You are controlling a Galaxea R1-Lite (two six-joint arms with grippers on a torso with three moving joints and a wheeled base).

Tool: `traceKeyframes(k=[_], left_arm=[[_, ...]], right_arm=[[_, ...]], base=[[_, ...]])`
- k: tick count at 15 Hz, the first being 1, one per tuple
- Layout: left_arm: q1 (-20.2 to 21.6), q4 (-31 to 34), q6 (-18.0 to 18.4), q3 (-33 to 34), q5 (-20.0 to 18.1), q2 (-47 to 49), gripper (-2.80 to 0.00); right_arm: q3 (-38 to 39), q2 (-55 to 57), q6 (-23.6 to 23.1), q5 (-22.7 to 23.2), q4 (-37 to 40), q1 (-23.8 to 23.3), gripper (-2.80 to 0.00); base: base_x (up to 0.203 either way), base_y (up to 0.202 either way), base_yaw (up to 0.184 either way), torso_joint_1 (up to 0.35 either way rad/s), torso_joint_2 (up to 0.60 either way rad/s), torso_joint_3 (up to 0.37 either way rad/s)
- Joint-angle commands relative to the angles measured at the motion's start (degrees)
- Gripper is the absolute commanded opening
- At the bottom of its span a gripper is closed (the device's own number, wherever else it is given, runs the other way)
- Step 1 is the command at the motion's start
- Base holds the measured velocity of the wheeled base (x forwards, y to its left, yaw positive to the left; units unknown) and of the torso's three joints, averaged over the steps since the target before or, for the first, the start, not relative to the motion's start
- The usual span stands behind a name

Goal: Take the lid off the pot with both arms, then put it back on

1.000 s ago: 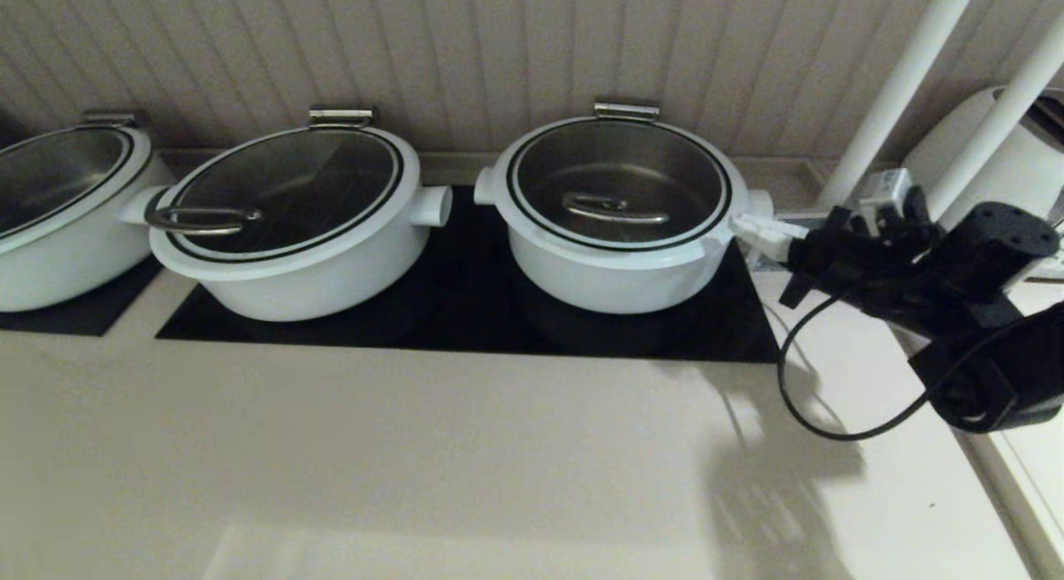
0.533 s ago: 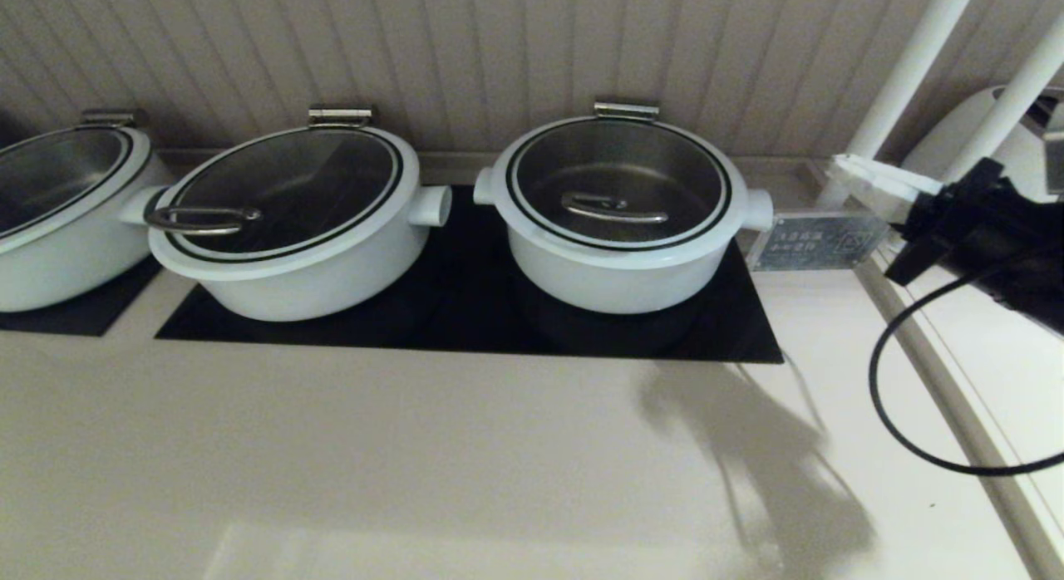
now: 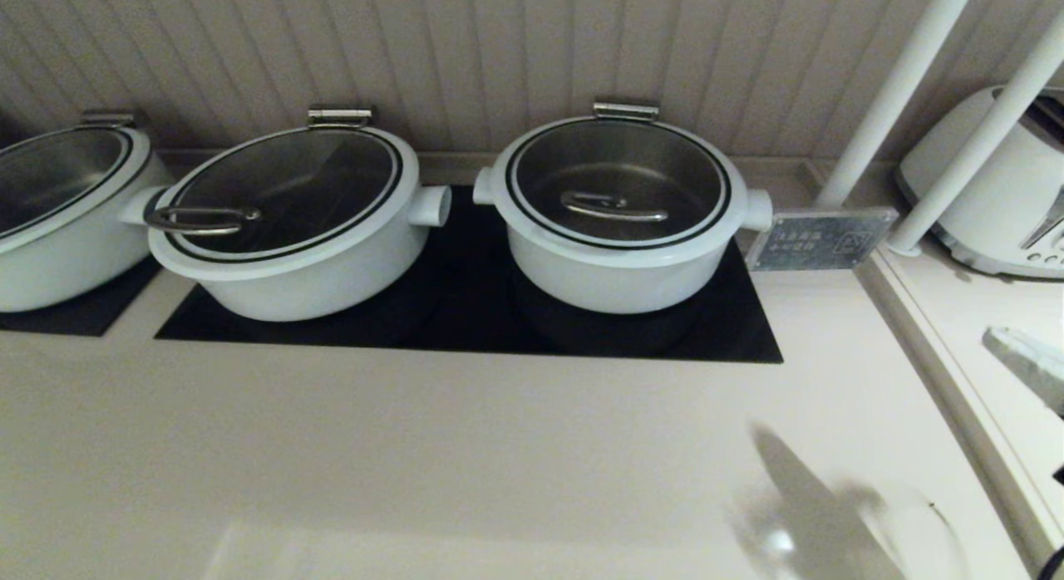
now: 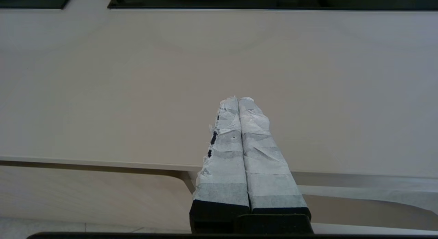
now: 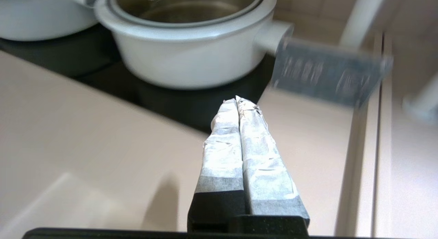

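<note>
While the lid [image 3: 619, 185] sits on the pot [image 3: 615, 272], the left hand [image 4: 238, 100] and right hand [image 5: 236, 100] are pressed closed, empty.

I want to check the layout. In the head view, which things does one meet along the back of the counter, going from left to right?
Pot at the left edge → wide pot with the loop handle → the pot with the lid on it → small sign → two white poles → toaster.

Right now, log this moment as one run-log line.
lid: closed on pot | left gripper: shut, over counter | right gripper: shut, empty, well right of pot
</note>
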Motion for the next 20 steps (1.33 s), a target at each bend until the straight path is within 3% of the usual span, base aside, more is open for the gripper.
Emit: traceKeyframes(k=[1,3,5,9,12,13,17,20], left_arm=[[0.02,-0.01,0.02,0.00,0.01,0.04,-2.80],[0.02,-0.01,0.02,0.00,0.01,0.04,-2.80],[0.02,-0.01,0.02,0.00,0.01,0.04,-2.80],[0.02,-0.01,0.02,0.00,0.01,0.04,-2.80],[0.02,-0.01,0.02,0.00,0.01,0.04,-2.80],[0.02,-0.01,0.02,0.00,0.01,0.04,-2.80],[0.02,-0.01,0.02,0.00,0.01,0.04,-2.80],[0.02,-0.01,0.02,0.00,0.01,0.04,-2.80]], right_arm=[[2.36,-14.64,0.91,0.10,8.78,-0.44,-2.80],[2.83,-26.23,1.79,-2.67,23.52,0.58,-2.80],[3.12,-35.73,2.94,-10.98,35.82,4.33,-2.80],[3.30,-52.88,2.55,-22.28,55.19,9.12,-2.80],[1.61,-63.62,1.87,-26.11,71.38,11.35,-2.80],[1.26,-64.43,1.88,-28.24,74.32,11.67,-2.80],[3.00,-64.43,2.53,-37.03,71.07,11.86,-2.80],[3.35,-64.43,-2.46,-33.40,71.72,11.94,-2.80]], base=[[0.000,0.000,0.000,0.000,0.00,0.000],[0.000,0.000,0.000,0.000,0.00,0.000],[0.000,0.000,0.000,0.000,0.00,0.000],[0.000,0.000,0.000,0.000,0.01,0.001],[0.000,0.000,0.000,0.000,0.00,0.000],[0.000,0.000,0.000,0.000,0.00,0.000],[0.000,0.000,0.000,0.000,0.00,0.000],[0.000,0.000,0.000,0.000,0.00,0.000]])
